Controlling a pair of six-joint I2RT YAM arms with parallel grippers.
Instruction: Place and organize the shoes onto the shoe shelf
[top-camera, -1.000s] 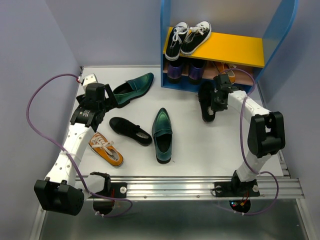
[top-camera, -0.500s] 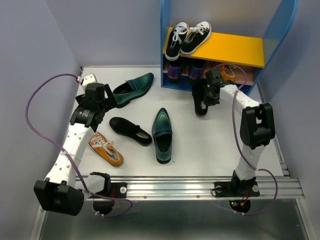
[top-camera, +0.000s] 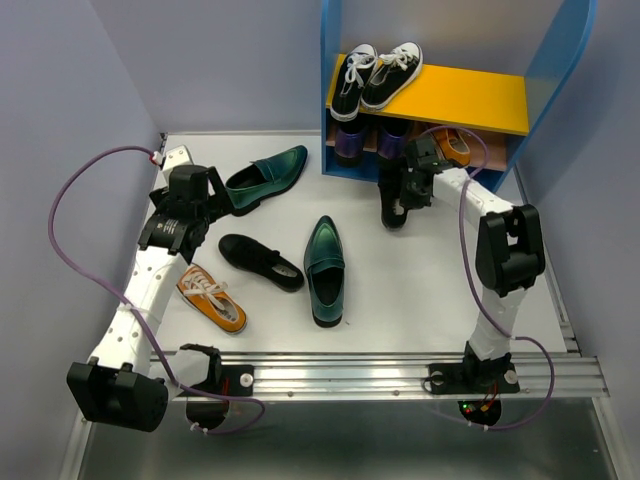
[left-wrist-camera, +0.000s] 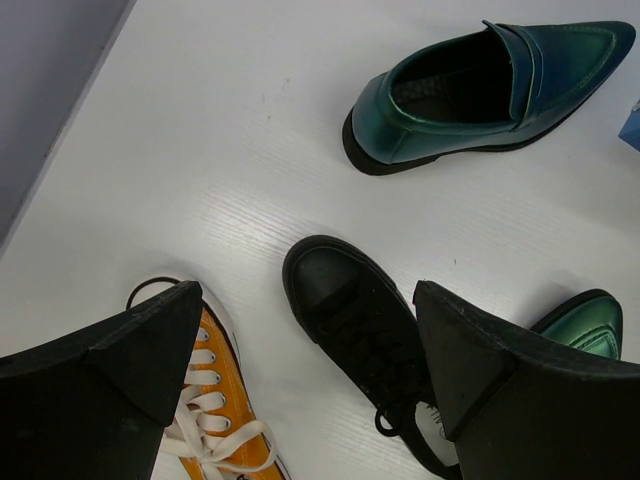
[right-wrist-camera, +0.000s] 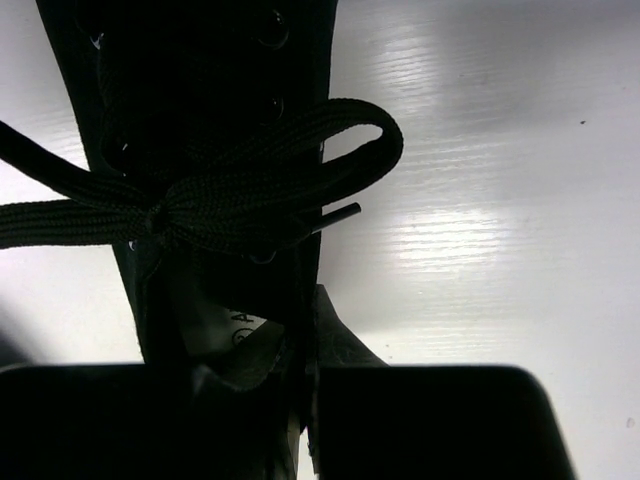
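My right gripper (top-camera: 407, 190) is shut on the side wall of a plain black low shoe (top-camera: 392, 197), held in front of the shoe shelf (top-camera: 330, 110); the wrist view shows its laces (right-wrist-camera: 210, 190). My left gripper (top-camera: 195, 212) is open and empty, hovering above the table. Below it lie the second black shoe (top-camera: 260, 261), (left-wrist-camera: 375, 345) and an orange sneaker (top-camera: 212, 298), (left-wrist-camera: 215, 420). One green loafer (top-camera: 264, 176), (left-wrist-camera: 480, 90) lies behind it, another (top-camera: 325, 268) lies mid-table. A second orange sneaker (top-camera: 452, 143) sits on the lower board.
Black sneakers with white laces (top-camera: 375, 74) stand on the yellow upper board. Purple shoes (top-camera: 350, 143) stand on the lower board's left. Grey walls close the table's left and back. A metal rail (top-camera: 400, 375) runs along the near edge.
My right gripper has carried the black shoe left and toward the shelf's front. The left arm has hardly moved.
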